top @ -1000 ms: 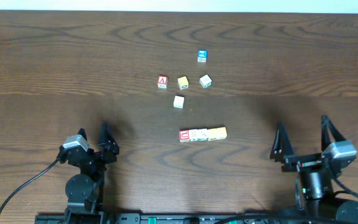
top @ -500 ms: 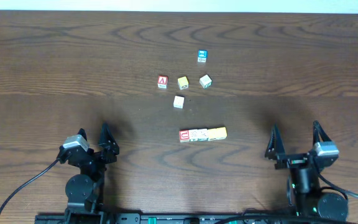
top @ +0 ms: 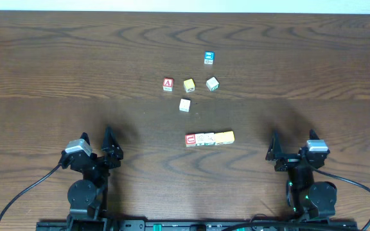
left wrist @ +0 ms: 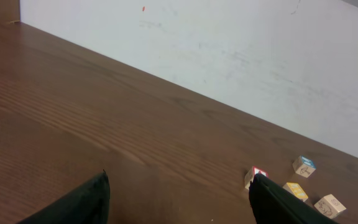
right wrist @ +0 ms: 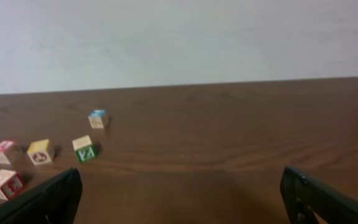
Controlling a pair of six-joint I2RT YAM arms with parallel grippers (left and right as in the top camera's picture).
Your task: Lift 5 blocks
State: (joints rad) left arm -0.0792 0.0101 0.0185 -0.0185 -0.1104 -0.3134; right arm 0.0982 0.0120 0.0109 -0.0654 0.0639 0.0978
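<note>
Only overhead shows the block row (touching).

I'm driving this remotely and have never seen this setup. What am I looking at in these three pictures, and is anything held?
Two robot arms sit at a dark wooden table. The top-down picture shows both: left arm, right arm. The other two come from a camera on each wrist; the black shapes at the bottom are that arm's own jaws. Both pairs are open, holding nothing. Between the arms lies a row of small wooden cubes, touching, red at one end, yellow at the other. Beyond it sit loose cubes: red "A" cube, yellow cube, green-marked cube, cream cube, blue cube.
</note>
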